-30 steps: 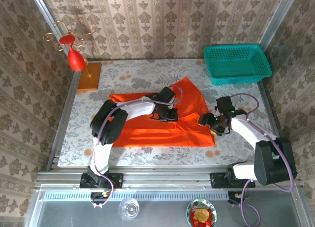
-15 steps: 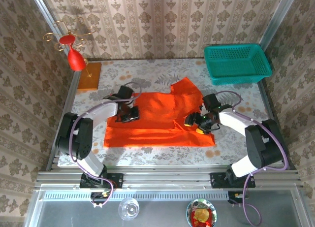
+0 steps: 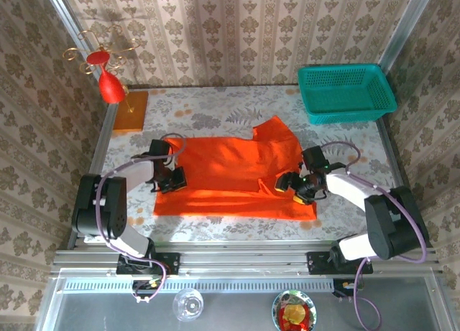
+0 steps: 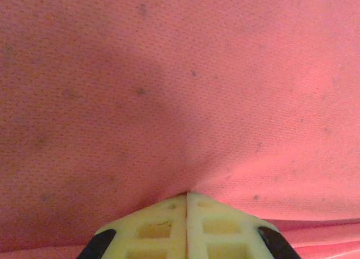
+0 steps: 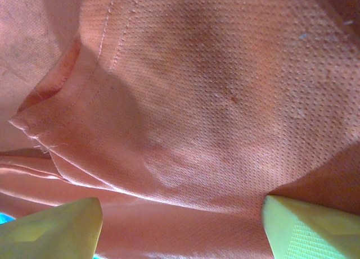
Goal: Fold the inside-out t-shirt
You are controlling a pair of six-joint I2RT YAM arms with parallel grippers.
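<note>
The inside-out t-shirt [image 3: 230, 173] is a plain orange-red cloth spread mostly flat across the middle of the table, with one part rising toward the back right. My left gripper [image 3: 170, 180] sits low at the shirt's left edge. In the left wrist view its jaws [image 4: 187, 196] are shut, and the shirt's cloth [image 4: 169, 73] puckers right at their tips. My right gripper [image 3: 291, 185] rests on the shirt's right part. In the right wrist view it stands open [image 5: 181, 228], its yellow fingertips [image 5: 56, 225] wide apart over a stitched fold of the shirt [image 5: 197, 73].
A teal basket [image 3: 346, 92] stands at the back right. At the back left a red ornament on a gold wire stand [image 3: 109, 83] rises over an orange board [image 3: 131, 110]. A glass [image 3: 188, 304] and a bowl [image 3: 295, 313] sit below the near rail.
My left gripper has travelled left from the shirt's middle to its left edge, drawing a cloth layer out flat. The right gripper shifted slightly on the shirt's right part and stayed open.
</note>
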